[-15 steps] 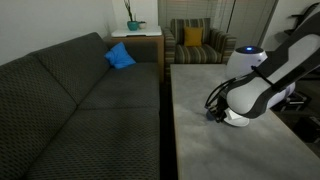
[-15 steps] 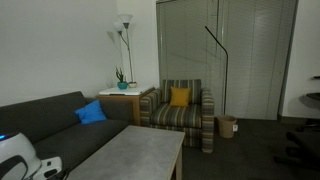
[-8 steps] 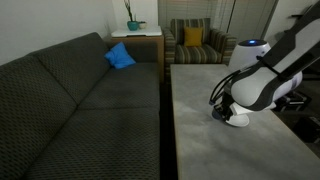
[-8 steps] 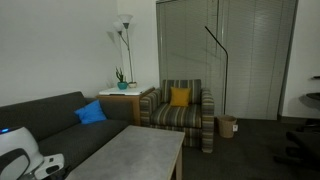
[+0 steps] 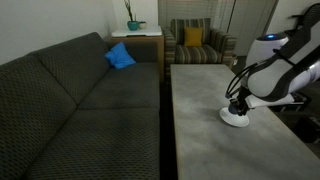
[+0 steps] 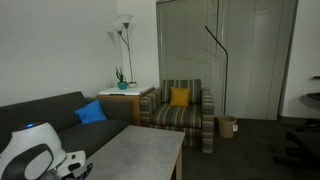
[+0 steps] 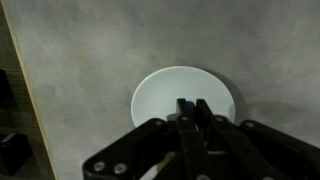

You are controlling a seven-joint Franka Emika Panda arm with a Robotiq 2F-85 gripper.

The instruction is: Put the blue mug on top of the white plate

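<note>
In the wrist view my gripper points down over the white plate. Its fingers are shut on a thin strip of the blue mug, and the rest of the mug is hidden behind them. In an exterior view the gripper stands right above the plate on the grey table. The mug is only a dark shape at the fingertips there, and I cannot tell whether it touches the plate. In an exterior view the white wrist shows at the lower left.
A dark sofa with a bright blue cushion runs along the table's side. A striped armchair with a yellow cushion stands beyond the table's far end. The table's edge runs down the left of the wrist view.
The arm has swung aside and risen, uncovering the plate in an exterior view. The gripper has moved from beside the plate to over it, and the white wrist has moved further into the other exterior view.
</note>
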